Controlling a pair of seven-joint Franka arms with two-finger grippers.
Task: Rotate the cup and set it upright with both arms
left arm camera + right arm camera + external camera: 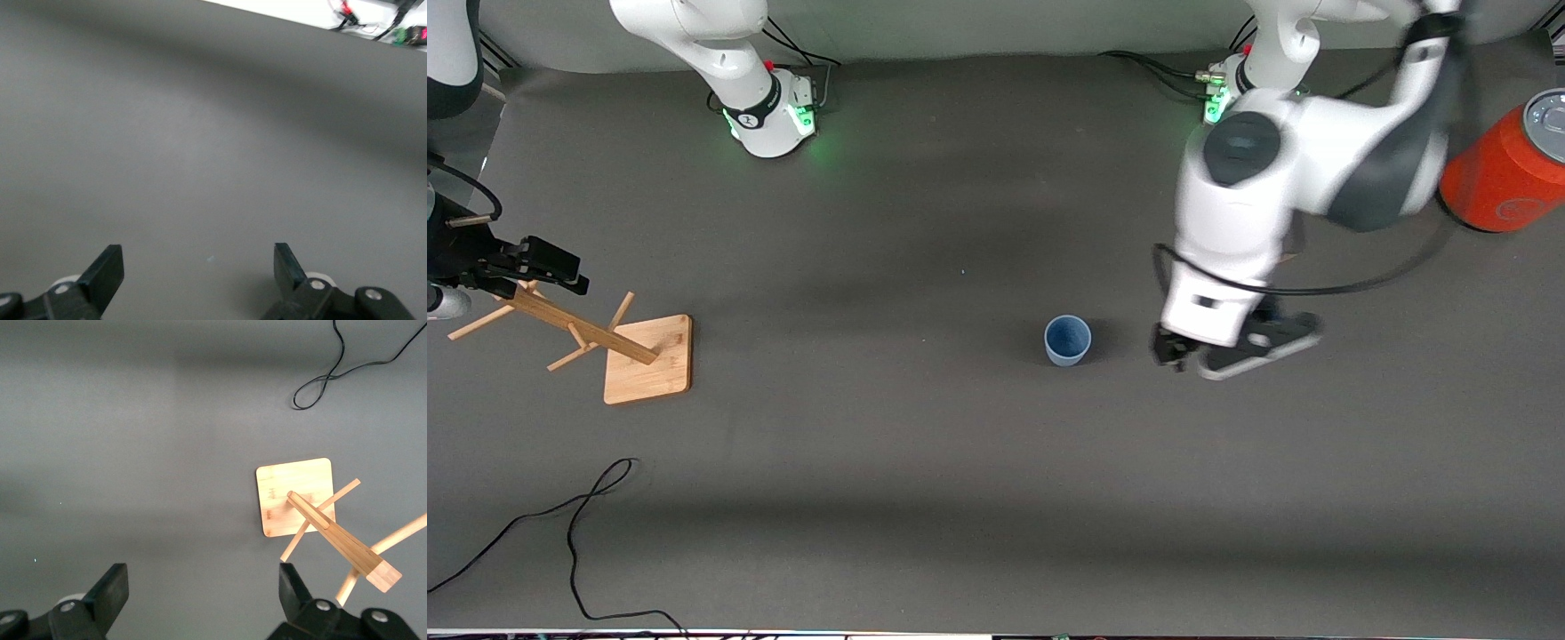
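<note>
The small pale-blue cup (1067, 340) stands upright, mouth up, on the dark table near the middle. My left gripper (1192, 357) hangs high beside the cup, toward the left arm's end of the table, apart from it. In the left wrist view that gripper (198, 263) is open and empty over bare table, and the cup is out of that view. My right gripper (560, 271) is at the right arm's end of the table, above the wooden rack. In the right wrist view it (203, 583) is open and empty.
A wooden peg rack (605, 333) on a square base (297, 497) stands at the right arm's end. A large orange cylinder with a grey top (1507, 169) lies at the left arm's end. A black cable (578, 524) loops near the front edge.
</note>
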